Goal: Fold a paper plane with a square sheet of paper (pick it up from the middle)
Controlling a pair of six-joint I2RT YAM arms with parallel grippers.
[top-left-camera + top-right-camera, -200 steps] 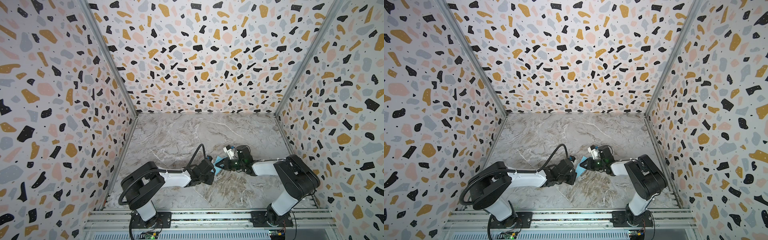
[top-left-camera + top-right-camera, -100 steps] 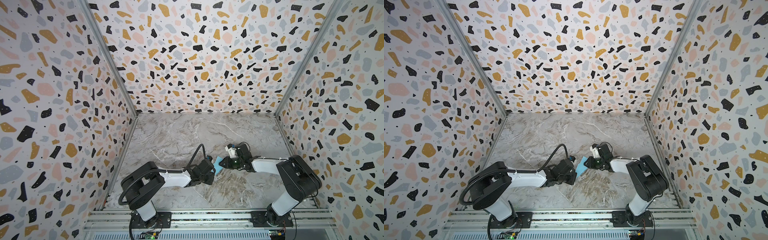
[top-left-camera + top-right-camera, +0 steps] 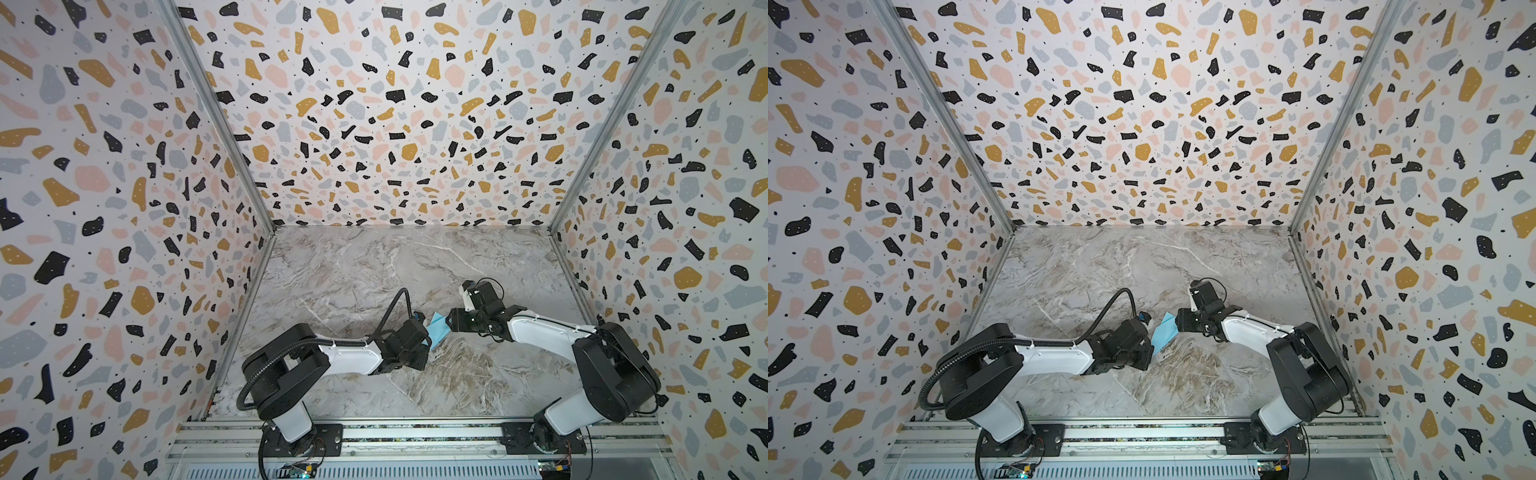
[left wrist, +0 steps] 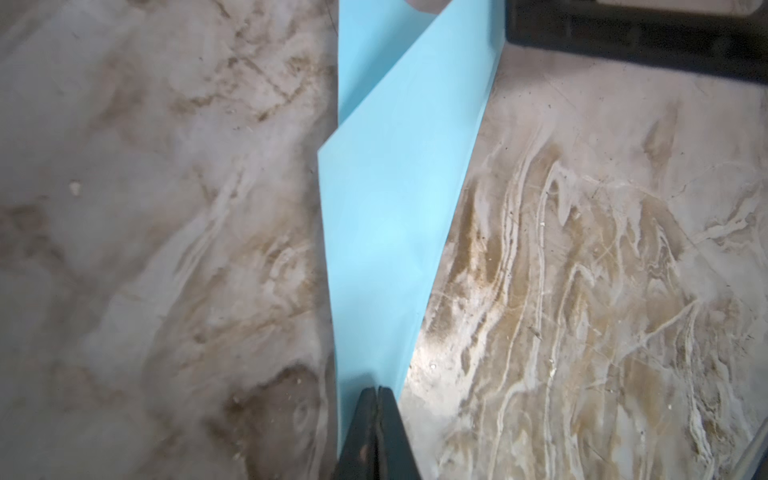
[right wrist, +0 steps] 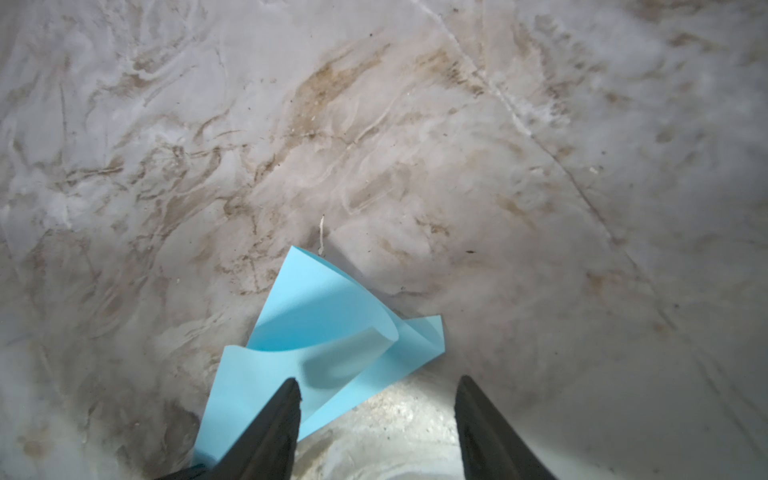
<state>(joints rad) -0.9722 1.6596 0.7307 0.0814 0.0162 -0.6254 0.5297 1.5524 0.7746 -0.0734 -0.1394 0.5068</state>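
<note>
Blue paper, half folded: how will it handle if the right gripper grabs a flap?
Probably floppy: a loose flap of the blue paper curls unsupported. Likely very light: the shut left gripper pinches just one narrow end. For the open right gripper, creased edges look stiffer.

The grey, brown-veined marbled desk (image 3: pixel 374 270) is dotted with tiny pale specks (image 4: pixel 75 187), with the folded light blue sheet of paper (image 3: pixel 438 330) low against its middle.

Left arm (image 3: pixel 353 357) stretches toward three o'clock, left gripper (image 4: pixel 377 390) pinched on the paper (image 4: pixel 395 187). Right arm (image 3: pixel 540 332) stretches toward nine o'clock, right gripper (image 5: pixel 376 382) jaws spread apart.
</note>
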